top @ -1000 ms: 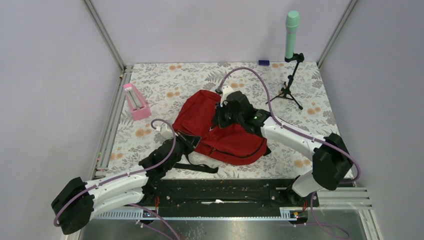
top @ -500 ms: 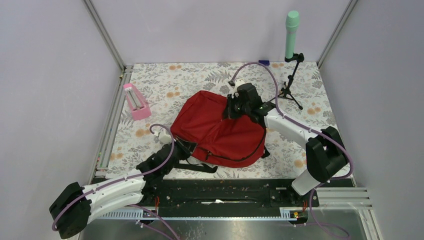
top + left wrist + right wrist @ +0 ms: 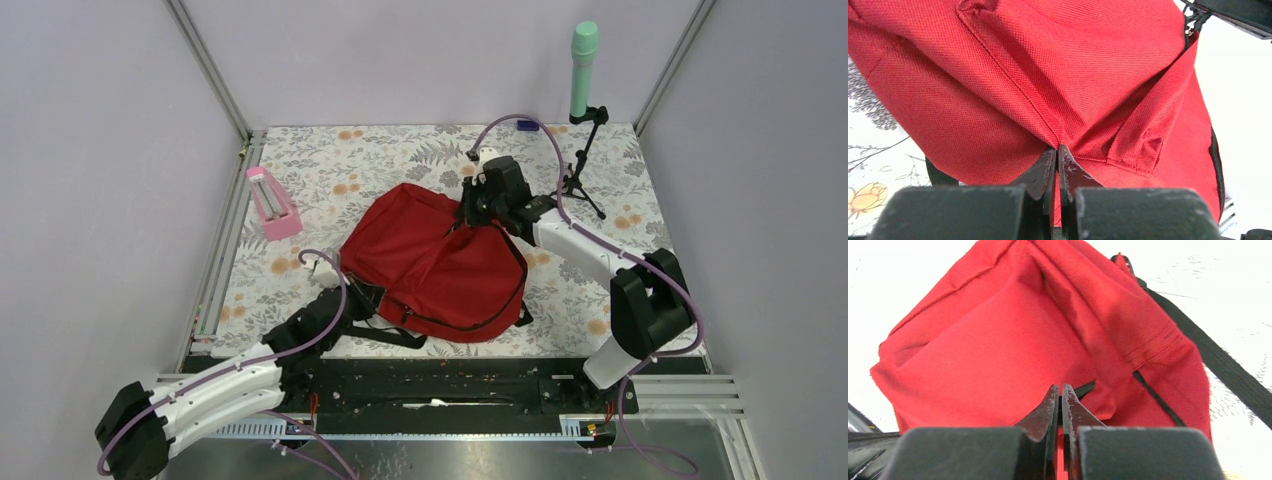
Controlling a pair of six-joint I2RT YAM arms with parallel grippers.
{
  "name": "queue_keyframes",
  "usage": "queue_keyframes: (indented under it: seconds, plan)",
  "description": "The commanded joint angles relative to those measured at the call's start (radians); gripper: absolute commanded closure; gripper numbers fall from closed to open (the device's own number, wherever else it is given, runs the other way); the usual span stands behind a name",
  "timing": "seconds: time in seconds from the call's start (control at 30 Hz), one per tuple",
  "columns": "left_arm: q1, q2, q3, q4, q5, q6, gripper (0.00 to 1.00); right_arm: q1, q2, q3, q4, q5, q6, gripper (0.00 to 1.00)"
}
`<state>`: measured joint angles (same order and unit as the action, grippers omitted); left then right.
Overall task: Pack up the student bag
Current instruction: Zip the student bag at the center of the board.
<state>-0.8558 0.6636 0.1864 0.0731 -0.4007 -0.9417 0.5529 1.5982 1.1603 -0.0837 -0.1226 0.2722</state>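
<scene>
The student bag, a large red backpack with black straps, lies stretched across the middle of the floral mat. My left gripper is shut on a fold of its red fabric at the near left edge; in the left wrist view the jaws pinch a seam. My right gripper is shut on the bag's far right top, the jaws pinching a black zipper pull or strap piece against the red fabric. The bag's inside is hidden.
A pink case stands at the left of the mat. A small black tripod holding a green cylinder stands at the back right. A small blue object lies by the back wall. A black strap trails at the near edge.
My right gripper has moved back and to the right, pulling the bag's top edge with it. My left gripper drew slightly nearer. The bag now lies stretched flatter between them.
</scene>
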Motion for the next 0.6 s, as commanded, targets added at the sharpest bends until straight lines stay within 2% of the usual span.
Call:
queue_keyframes:
  seconds: [0.0,0.23,0.57]
  plan:
    - [0.002,-0.034,0.017,-0.153,-0.073,0.016,1.0,-0.056,0.026,0.053,0.074,0.043,-0.025,1.0]
    - [0.001,-0.072,0.005,-0.255,-0.128,-0.043,1.0,-0.124,0.11,0.091,0.093,0.057,-0.018,1.0]
    - [0.007,-0.036,0.017,-0.252,-0.123,-0.044,1.0,-0.135,0.232,0.085,0.024,0.118,-0.001,1.0]
